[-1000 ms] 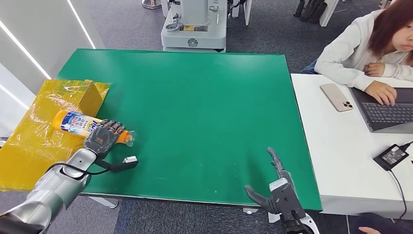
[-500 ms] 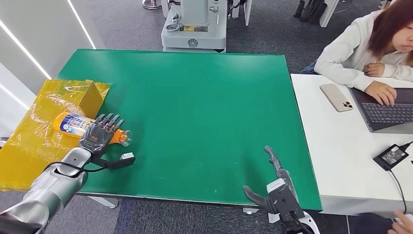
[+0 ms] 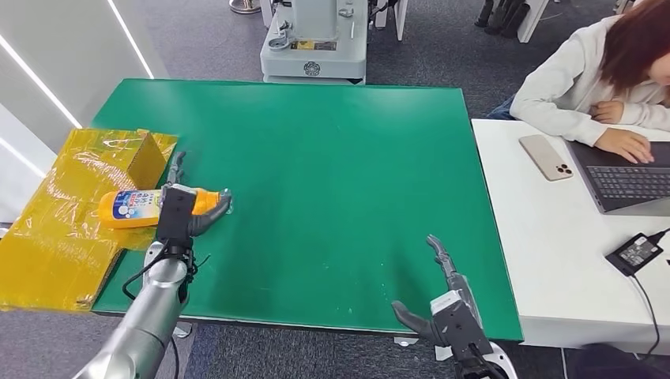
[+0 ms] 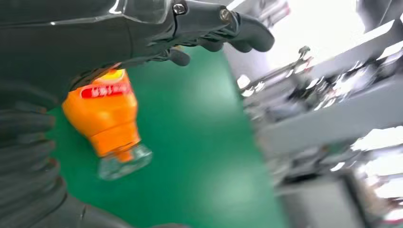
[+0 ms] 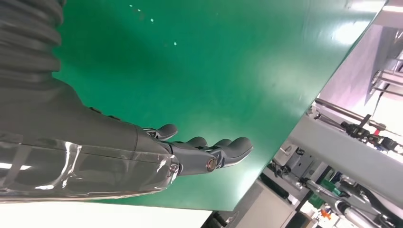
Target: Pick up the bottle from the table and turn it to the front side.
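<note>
one orange bottle [image 3: 134, 208] lies on its side at the left edge of the green table [image 3: 332, 174], its labelled body over the yellow plastic sheet [image 3: 55, 229] and its clear cap end pointing right onto the green surface. the left hand [image 3: 180, 209] is open above the bottle's neck end, thumb on the near side and fingers [image 3: 175, 167] reaching over the far side; in the left wrist view the bottle [image 4: 107, 118] sits under the hand [image 4: 142, 28], with the fingers [image 4: 237, 35] stretched past it. the right hand [image 3: 446, 304] is at the near edge of the table, right of centre, holding nothing, its fingers [image 5: 214, 152] apart and loosely extended over the green. one cardboard box flap [image 3: 146, 158] stands on the yellow sheet just beyond the bottle. on the white desk [image 3: 545, 253] to the right are one phone [image 3: 545, 156], one laptop [image 3: 624, 180] and one black adapter [image 3: 634, 253], with one person [image 3: 600, 71] seated at the far right.
</note>
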`<state>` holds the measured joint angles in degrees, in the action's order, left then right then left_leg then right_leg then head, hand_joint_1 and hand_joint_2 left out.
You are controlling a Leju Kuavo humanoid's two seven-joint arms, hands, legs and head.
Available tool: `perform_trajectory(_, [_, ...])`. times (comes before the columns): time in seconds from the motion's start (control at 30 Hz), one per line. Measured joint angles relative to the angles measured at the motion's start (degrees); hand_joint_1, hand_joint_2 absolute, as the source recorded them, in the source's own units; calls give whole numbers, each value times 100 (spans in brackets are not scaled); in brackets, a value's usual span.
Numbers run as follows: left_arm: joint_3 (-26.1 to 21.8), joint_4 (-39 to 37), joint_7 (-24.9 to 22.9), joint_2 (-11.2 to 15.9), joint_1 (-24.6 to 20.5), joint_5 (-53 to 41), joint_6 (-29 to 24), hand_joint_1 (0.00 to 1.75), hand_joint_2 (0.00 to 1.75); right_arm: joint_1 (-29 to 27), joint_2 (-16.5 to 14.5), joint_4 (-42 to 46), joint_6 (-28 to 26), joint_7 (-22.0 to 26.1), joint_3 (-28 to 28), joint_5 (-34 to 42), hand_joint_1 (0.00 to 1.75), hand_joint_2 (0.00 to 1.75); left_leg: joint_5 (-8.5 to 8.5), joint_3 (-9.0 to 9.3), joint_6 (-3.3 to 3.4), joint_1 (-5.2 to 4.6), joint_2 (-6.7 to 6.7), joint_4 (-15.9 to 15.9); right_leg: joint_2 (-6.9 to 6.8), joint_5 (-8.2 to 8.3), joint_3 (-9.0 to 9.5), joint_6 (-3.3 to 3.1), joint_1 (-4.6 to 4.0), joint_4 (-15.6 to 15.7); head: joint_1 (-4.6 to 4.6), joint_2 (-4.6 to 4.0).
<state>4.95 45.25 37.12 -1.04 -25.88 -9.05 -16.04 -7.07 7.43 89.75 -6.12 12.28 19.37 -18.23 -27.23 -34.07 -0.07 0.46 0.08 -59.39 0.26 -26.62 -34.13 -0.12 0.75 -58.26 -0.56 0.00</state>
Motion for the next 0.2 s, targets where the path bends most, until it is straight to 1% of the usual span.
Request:
perform_trajectory(0.07, [22, 905, 21, -121, 350, 343, -302, 0, 175, 71, -2, -98, -1, 92, 30, 73, 0, 175, 0, 0, 0, 1, -1, 1, -1, -1, -2, 0, 0, 0, -1, 0])
perform_trajectory(0.13, [121, 1761, 52, -186, 667, 462, -574, 0, 175, 147, -10, -181, 1, 182, 49, 157, 0, 175, 0, -1, 0, 2, -2, 2, -3, -2, -2, 0, -1, 0, -1, 0])
perform_trajectory(0.17, [205, 2135, 53, -203, 813, 455, -670, 0, 175, 185, -16, -216, 1, 218, 51, 188, 0, 175, 0, 0, 0, 3, -3, 2, -4, -2, -2, 0, -2, 0, -1, 0])
perform_trajectory(0.2, [248, 2324, 50, -212, 887, 450, -712, 0, 175, 205, -20, -234, 1, 234, 52, 203, 0, 175, 0, 0, 0, 3, -3, 2, -5, -3, -2, 0, -2, 0, 0, 0])
